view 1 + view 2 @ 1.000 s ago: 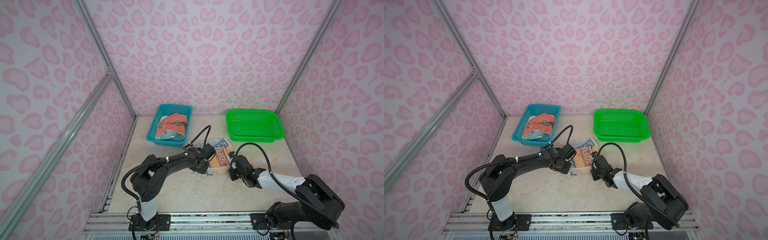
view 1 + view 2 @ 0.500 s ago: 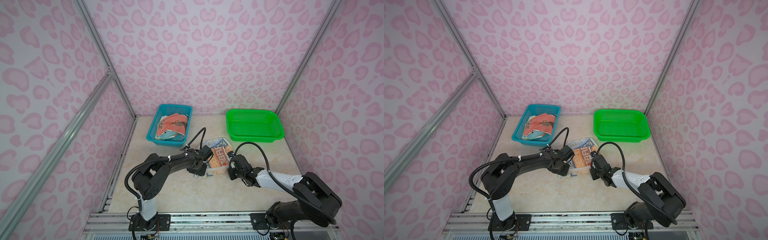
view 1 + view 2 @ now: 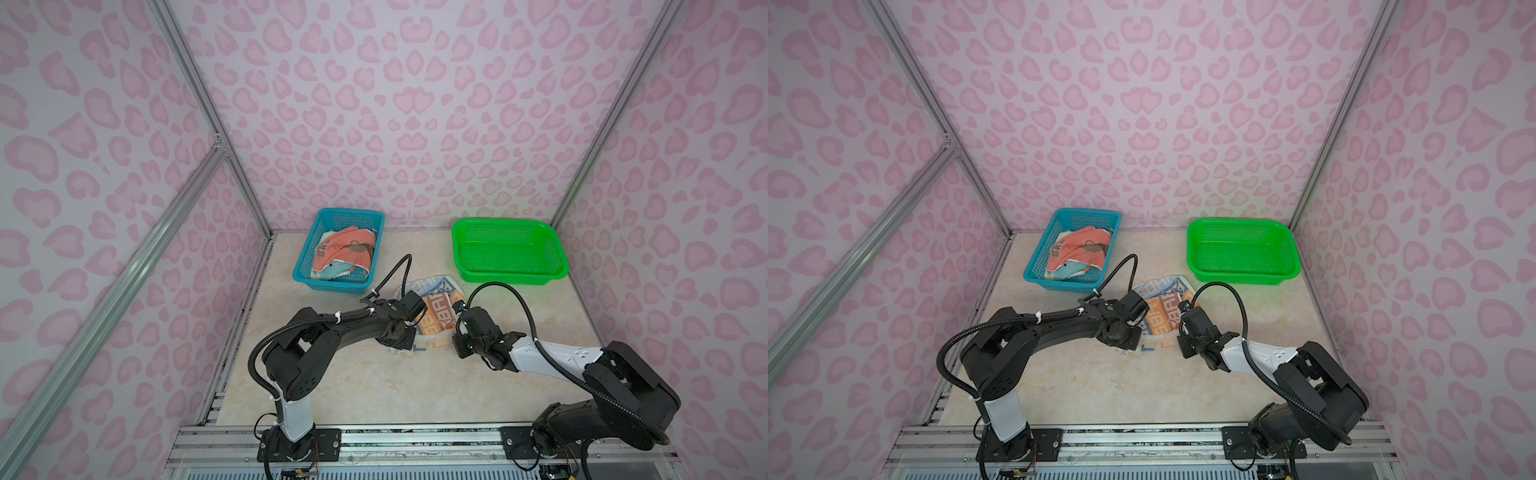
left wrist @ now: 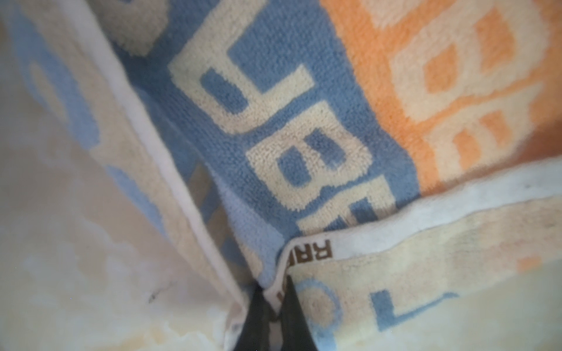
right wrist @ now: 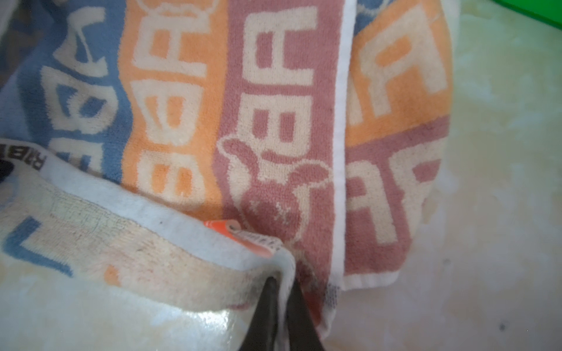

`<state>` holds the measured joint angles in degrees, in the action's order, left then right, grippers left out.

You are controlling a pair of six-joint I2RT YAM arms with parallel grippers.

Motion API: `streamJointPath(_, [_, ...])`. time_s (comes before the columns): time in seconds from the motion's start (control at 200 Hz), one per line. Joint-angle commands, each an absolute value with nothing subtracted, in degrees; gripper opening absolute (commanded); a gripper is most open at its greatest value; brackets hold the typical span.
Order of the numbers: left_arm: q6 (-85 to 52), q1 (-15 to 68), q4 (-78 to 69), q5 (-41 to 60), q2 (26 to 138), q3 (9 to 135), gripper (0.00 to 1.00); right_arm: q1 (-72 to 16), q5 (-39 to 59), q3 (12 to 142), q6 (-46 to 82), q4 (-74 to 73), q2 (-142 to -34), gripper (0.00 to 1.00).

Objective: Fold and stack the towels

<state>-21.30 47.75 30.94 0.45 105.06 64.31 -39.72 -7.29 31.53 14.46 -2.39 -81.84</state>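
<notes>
Blue basket (image 3: 304, 266), green basket (image 3: 512, 277), beige tabletop (image 3: 374, 386)

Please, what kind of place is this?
Probably a robot test booth, not a home: left arm and right arm stand on a metal rail, an aluminium frame holds the printed walls, and a towel, blue basket and green basket are laid out.

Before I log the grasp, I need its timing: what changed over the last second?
The left gripper shifted slightly toward the front of the table, and its fingers closed on the near hem of the striped towel. The right gripper kept its pinch on the other near corner. The towel, the blue basket and the green basket stayed put.
</notes>
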Motion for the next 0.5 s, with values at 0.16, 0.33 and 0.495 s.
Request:
streamJointPath(0.16, [-21.86, 47.72, 31.37, -2.97, 101.21, 60.57, 0.41, -39.98, -7.83, 32.03, 13.89, -1.71, -82.5, 0.1])
streamJointPath(0.33, [-22.44, 47.56, 29.43, 0.49, 100.45, 60.8, 0.43, -40.15, -7.93, 32.09, 13.8, -1.93, -82.62, 0.09])
streamJointPath(0.495, [-23.46, 47.52, 29.97, 1.87, 101.6, 61.87, 0.37, -40.39, -8.17, 32.16, 13.89, -1.89, -82.62, 0.09])
